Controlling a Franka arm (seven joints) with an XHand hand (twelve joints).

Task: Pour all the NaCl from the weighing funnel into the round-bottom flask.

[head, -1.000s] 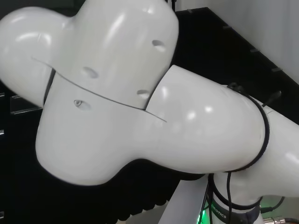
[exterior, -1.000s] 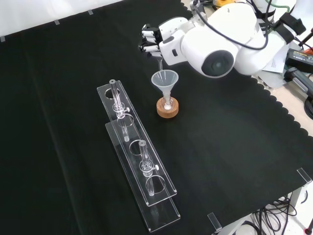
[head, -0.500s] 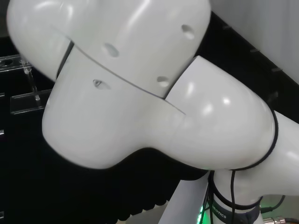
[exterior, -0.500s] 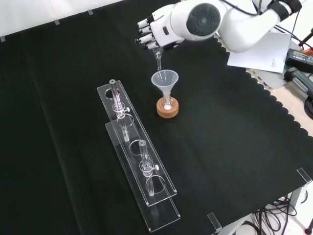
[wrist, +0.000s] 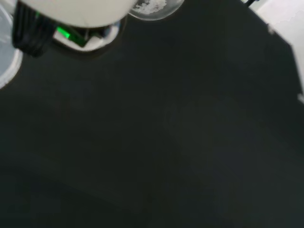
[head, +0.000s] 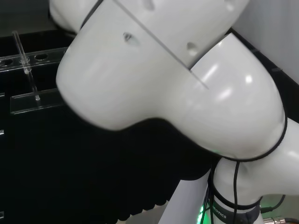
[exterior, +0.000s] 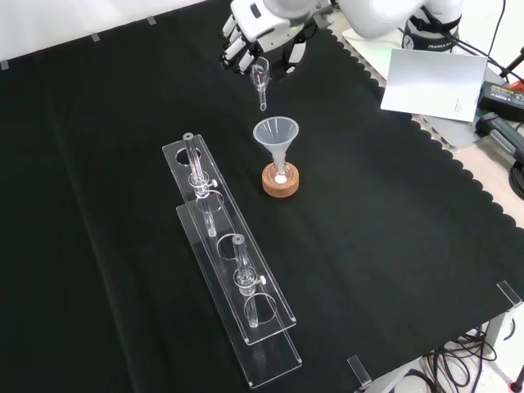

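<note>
In the front view, the hand (exterior: 260,37) is hovering at the far edge of the black-clothed surface (exterior: 393,246), its fingers (exterior: 233,51) curling round a small clear weighing funnel (exterior: 261,79) whose narrow spout is pointing downward. The spout is hanging above and a little to the left of the centre of a wide clear funnel (exterior: 276,135), apart from its rim. That wide funnel is sitting in the neck of the round-bottom flask (exterior: 281,173), which is resting on a cork ring (exterior: 281,185) near the middle of the cloth; a small white heap is showing at the bottom of the flask. In the wrist view, white grains (wrist: 151,5) are lying in a round clear vessel at the picture's edge. To the left of the flask in the front view, a clear two-level rack is standing, carrying upright glass tubes. Judging from this moment, the risk lies in alignment: with the spout a little off the centre of the wide funnel, some salt leaving now could be scattering onto the cloth. A careless descent could also be nudging the top-heavy funnel and tipping the flask off its ring.
</note>
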